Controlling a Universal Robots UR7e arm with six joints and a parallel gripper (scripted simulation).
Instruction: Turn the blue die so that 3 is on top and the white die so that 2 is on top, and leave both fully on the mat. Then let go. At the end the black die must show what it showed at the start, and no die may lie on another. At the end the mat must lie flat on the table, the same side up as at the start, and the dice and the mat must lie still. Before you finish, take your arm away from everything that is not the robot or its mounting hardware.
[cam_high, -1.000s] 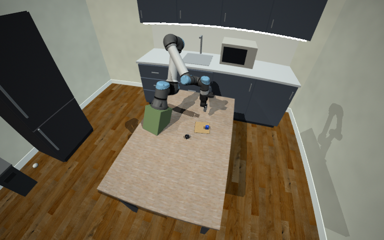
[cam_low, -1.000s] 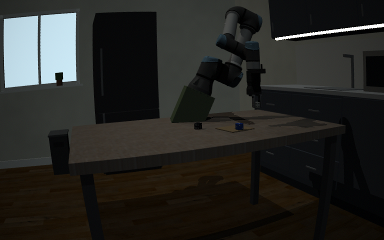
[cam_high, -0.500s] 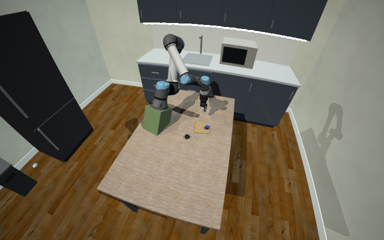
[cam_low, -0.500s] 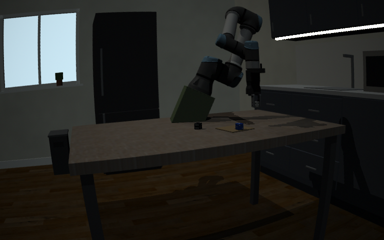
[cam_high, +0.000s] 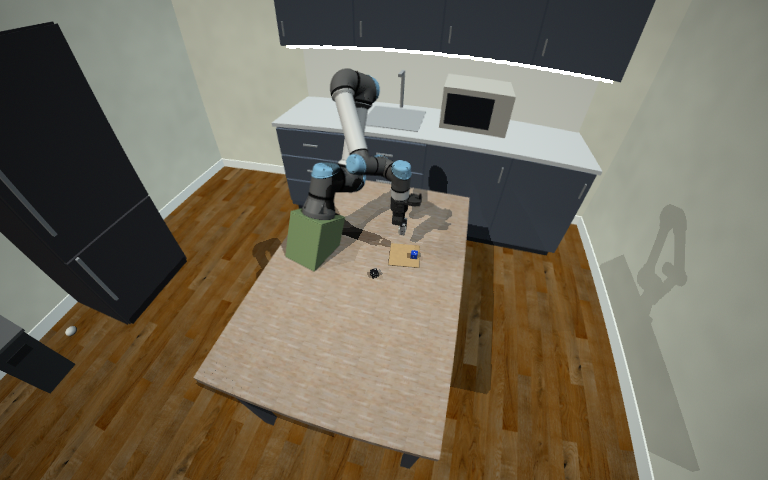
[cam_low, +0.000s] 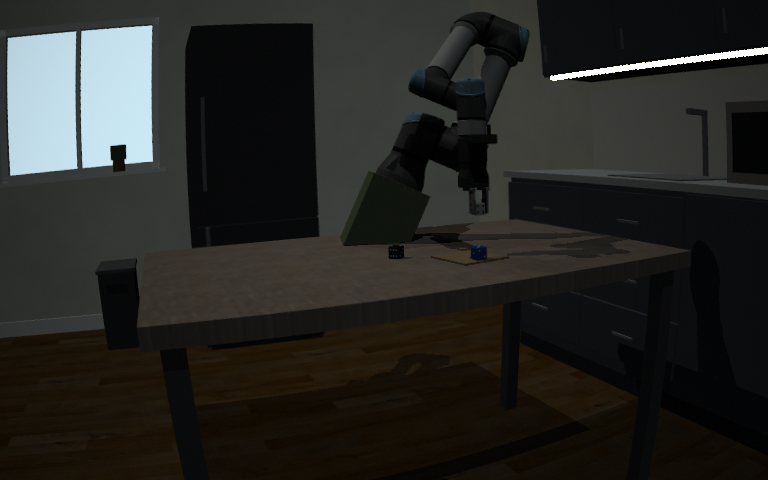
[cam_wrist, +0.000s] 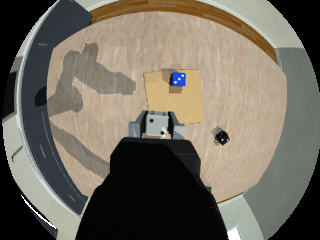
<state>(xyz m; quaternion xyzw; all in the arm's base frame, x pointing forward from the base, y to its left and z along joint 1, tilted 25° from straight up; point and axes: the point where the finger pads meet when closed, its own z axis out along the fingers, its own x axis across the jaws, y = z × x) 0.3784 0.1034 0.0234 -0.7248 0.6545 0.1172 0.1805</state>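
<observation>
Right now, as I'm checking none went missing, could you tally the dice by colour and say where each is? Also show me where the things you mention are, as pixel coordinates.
Blue die (cam_high: 414, 254) (cam_low: 478, 253) (cam_wrist: 178, 79): 1, on the mat (cam_high: 398, 260) (cam_low: 453, 258) (cam_wrist: 175, 107)
White die (cam_low: 479, 207) (cam_wrist: 157, 124): 1, between the fingers
Black die (cam_high: 374, 273) (cam_low: 395, 251) (cam_wrist: 222, 137): 1, on the table (cam_high: 351, 328) (cam_low: 283, 277) (cam_wrist: 240, 75)
Total: 3

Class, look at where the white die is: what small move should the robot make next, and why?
Probably carry the white die a little farther over the mat, beside the blue die, before lowering it: the hand grips it in the air, near the mat's edge.
</observation>
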